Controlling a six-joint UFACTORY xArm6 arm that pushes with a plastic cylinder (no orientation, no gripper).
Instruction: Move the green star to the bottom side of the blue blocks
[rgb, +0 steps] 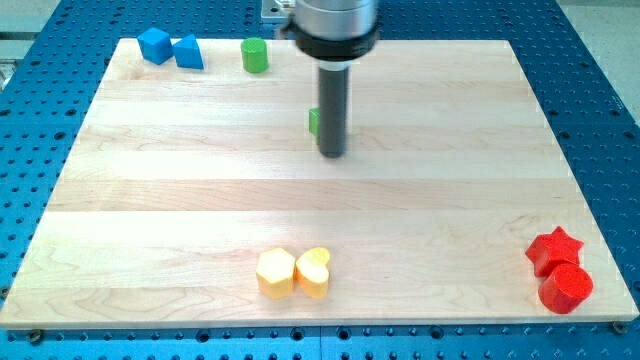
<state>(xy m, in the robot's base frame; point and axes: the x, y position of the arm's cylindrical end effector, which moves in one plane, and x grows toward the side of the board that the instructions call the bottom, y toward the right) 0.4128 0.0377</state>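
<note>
Two blue blocks stand at the board's top left: a blue cube (154, 45) and a blue wedge-shaped block (188, 52) touching beside it. A green block (314, 121), likely the green star, shows only as a sliver at the left side of my rod near the top centre; its shape is mostly hidden. My tip (332, 153) rests on the board just right of and slightly below that green block, touching or nearly touching it. A green cylinder (255, 55) stands at the top, right of the blue blocks.
A yellow hexagon (275, 273) and a yellow heart (314, 272) sit together at the bottom centre. A red star (554, 250) and a red cylinder (567, 288) sit at the bottom right corner. The wooden board (150, 200) lies on a blue perforated table.
</note>
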